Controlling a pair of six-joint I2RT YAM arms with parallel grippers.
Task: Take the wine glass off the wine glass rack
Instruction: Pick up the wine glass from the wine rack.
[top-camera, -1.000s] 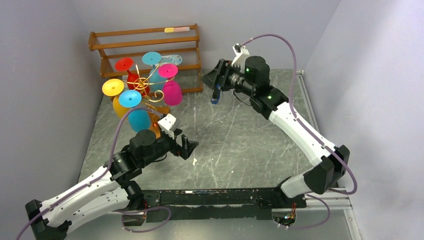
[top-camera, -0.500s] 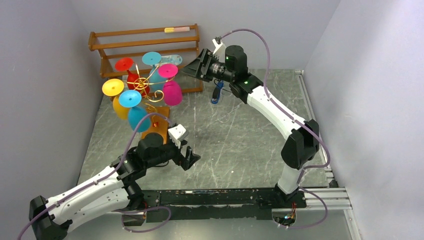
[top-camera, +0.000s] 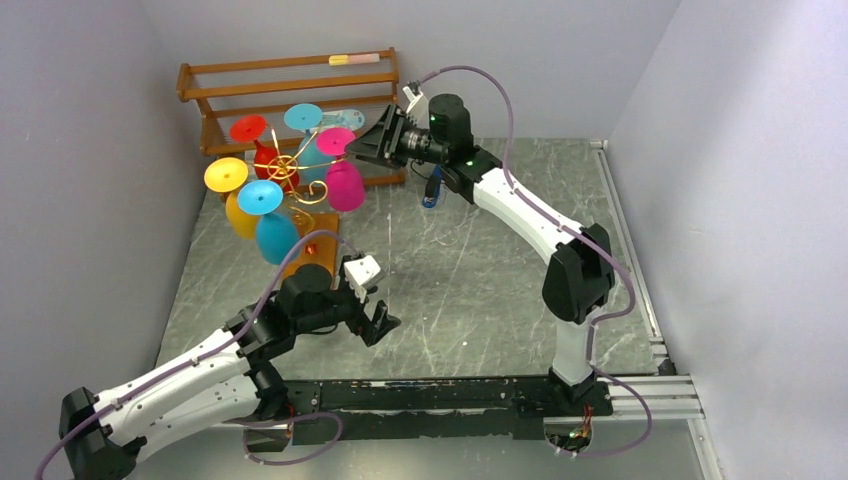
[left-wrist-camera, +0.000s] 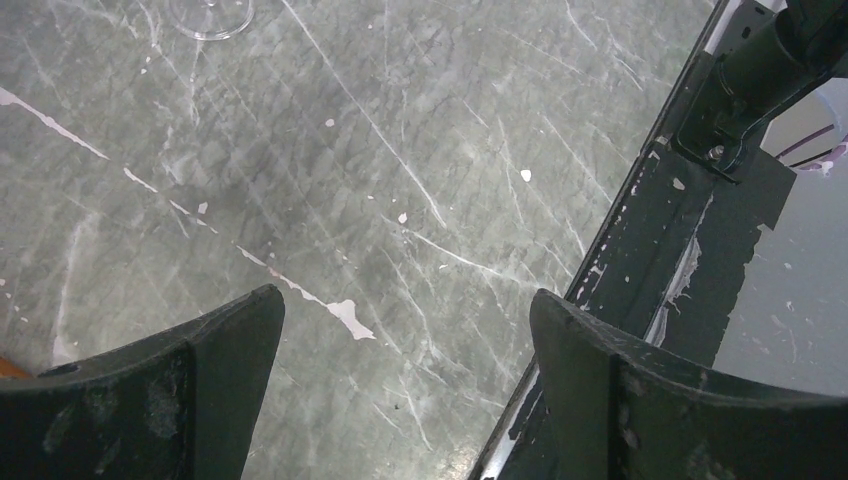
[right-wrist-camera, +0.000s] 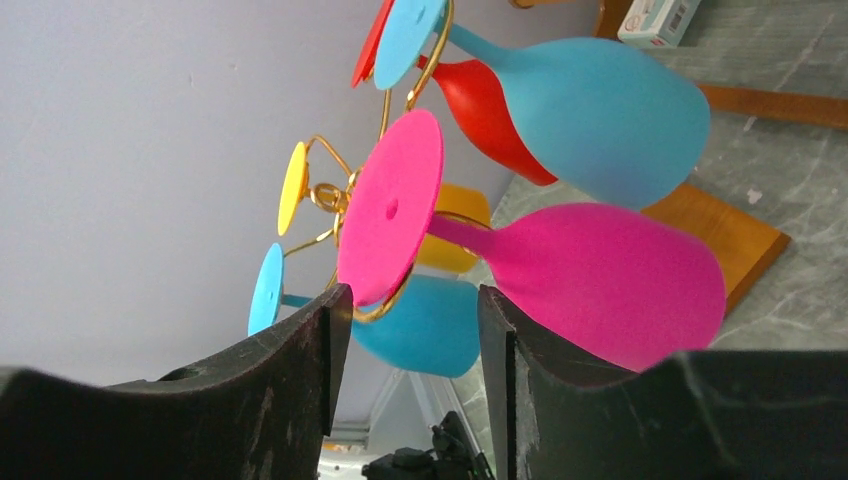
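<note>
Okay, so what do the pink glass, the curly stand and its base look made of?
Pink glass: matte, opaque, no glare, so painted glass or maybe plastic. Stand: thin shiny gold wire, likely metal. Base: flat, smooth orange-brown board, looks like wood.

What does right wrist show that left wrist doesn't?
Right wrist only: the wine glass rack hung with coloured glasses. The pink wine glass is nearest, its foot framed by the open right end effector. The rack's wooden base shows behind.
Left wrist only: the open, empty left end effector, a clear glass foot at the top edge, and the black rail along the table's edge.
Both: the grey marbled table.
</note>
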